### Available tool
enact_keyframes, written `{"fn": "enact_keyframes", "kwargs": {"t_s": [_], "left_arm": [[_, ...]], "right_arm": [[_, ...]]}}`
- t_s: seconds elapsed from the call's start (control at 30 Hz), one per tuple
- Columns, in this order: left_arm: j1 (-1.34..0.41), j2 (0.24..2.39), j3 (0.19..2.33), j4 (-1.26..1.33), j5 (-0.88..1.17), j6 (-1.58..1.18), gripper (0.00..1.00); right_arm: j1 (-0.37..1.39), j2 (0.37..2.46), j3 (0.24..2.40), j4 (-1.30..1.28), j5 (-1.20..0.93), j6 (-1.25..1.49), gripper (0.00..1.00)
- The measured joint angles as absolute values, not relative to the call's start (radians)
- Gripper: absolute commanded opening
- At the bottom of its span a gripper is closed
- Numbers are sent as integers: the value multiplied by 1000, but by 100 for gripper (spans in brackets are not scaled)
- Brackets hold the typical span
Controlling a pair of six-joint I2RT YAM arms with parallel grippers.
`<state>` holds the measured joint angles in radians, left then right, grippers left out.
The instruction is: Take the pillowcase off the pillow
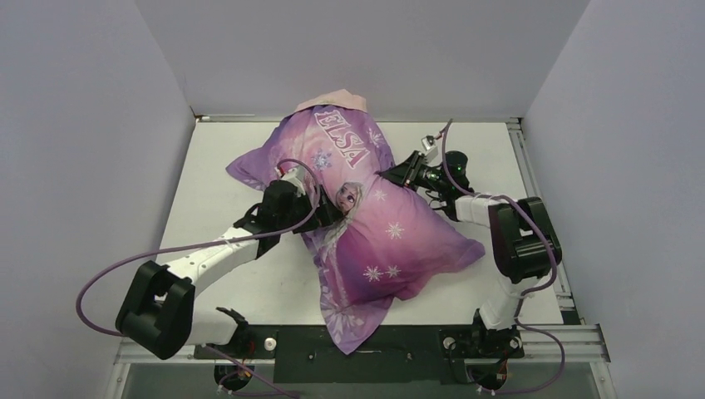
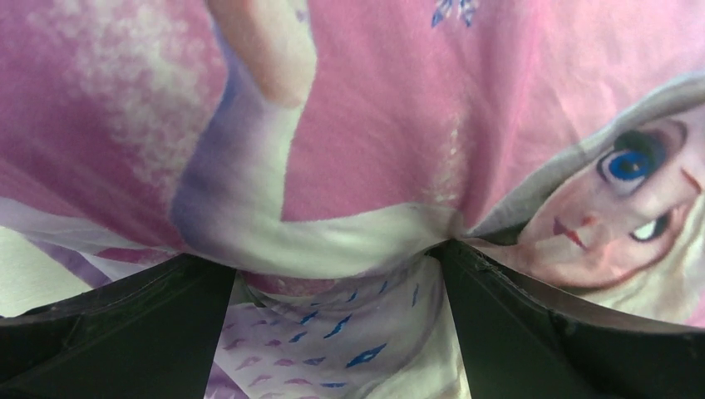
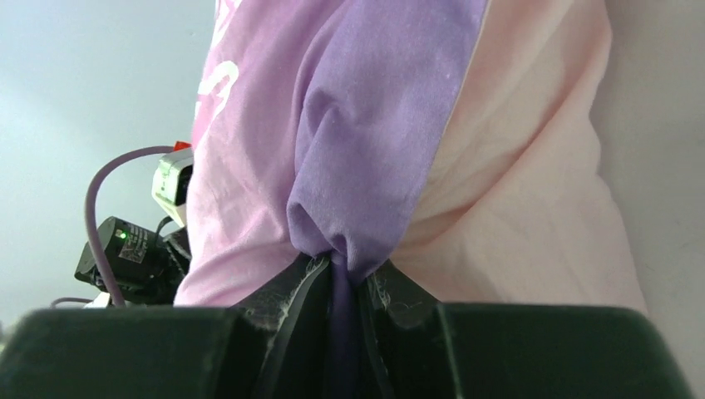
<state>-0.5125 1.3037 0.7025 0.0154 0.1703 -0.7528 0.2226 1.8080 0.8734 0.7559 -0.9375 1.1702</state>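
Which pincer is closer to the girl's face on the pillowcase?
Left. The left pincer, open, presses the pillowcase right beside the face; the right pincer pinches a purple fold a little farther off, to the right of the face.

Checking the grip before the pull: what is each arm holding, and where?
The right gripper, jaws shut, pinches a bunched purple fold of the pillowcase beside its pale pink lining. The left gripper, jaws spread, presses the cloth but grips nothing.

You're looking at a pillowcase (image 1: 391, 233) of thin, matt cloth, softly woven, with a flat printed pattern and a paler pink inside. The right gripper (image 3: 337, 270) has fingers (image 3: 287, 299) of matt black plastic, finely scuffed. The table (image 1: 266, 291) is smooth, matt white.
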Motion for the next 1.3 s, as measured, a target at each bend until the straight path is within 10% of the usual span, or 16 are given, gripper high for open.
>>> {"fn": "enact_keyframes", "kwargs": {"t_s": [0.8,1.3], "left_arm": [[-535,1621,918,96,173,-757,96],[-430,1021,625,-36,60,-763,96]], "right_arm": [[494,1574,1215,88,-656,585,7],[672,1646,1399,-217,-662,471,74]]}}
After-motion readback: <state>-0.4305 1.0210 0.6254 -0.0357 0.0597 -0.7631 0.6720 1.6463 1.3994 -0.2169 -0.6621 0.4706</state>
